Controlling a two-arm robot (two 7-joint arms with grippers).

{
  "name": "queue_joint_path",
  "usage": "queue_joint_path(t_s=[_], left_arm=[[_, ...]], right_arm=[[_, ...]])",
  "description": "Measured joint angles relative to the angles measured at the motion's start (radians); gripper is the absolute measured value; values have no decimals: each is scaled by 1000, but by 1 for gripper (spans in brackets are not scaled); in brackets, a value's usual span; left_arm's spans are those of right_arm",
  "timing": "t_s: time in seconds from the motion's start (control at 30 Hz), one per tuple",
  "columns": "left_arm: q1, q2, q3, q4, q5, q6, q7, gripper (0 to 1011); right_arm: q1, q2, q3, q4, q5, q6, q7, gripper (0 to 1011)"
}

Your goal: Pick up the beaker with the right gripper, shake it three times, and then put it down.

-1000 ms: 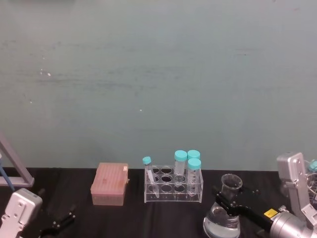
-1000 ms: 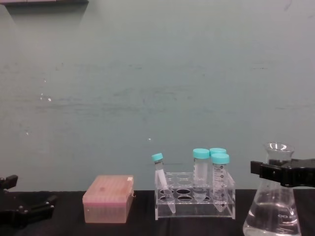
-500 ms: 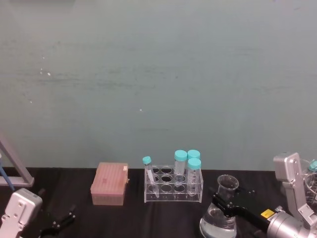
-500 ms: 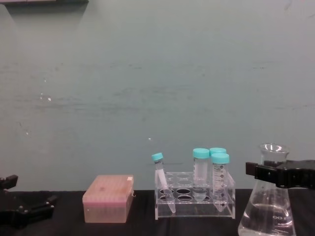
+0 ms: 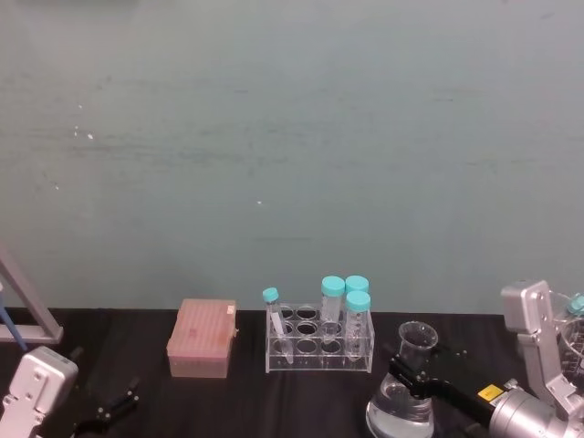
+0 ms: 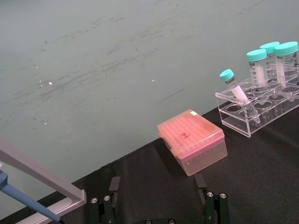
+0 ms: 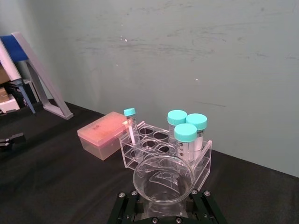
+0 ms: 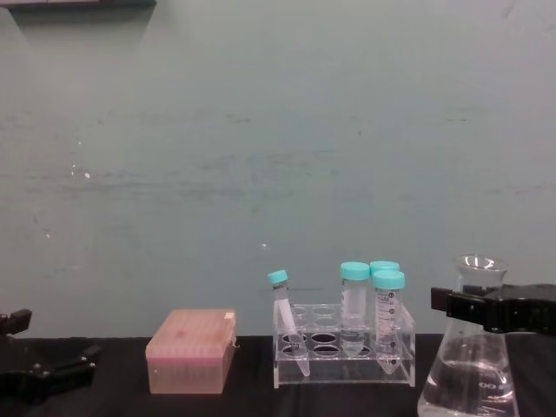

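Observation:
The beaker [image 5: 404,399] is a clear conical flask with some liquid in its base, at the table's near right, just right of the tube rack. My right gripper [image 5: 416,371] is shut on the beaker's neck below the flared rim. In the chest view the black jaws [image 8: 474,305] cross the neck of the beaker [image 8: 466,387]. The right wrist view looks down into the beaker's rim [image 7: 163,179], which sits between the fingers [image 7: 127,206]. My left gripper [image 6: 159,205] is parked open at the near left [image 5: 108,415], with nothing between its fingers.
A clear rack [image 5: 319,342] with several teal-capped tubes stands left of the beaker, close to it. A pink tip box [image 5: 202,338] lies further left. A grey pipette stand [image 5: 23,306] is at the far left. More glassware [image 5: 575,333] sits at the right edge.
The right gripper has carried the beaker a little to the left and slightly lower, closer to the tube rack. The left arm has not moved.

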Motion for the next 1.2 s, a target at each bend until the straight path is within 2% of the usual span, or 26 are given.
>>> queue_joint_path(t_s=[1.2], left_arm=[[0,0,0,0,0,0,0,1000]], right_arm=[[18,-11,-18,30,2,7,-2,449]])
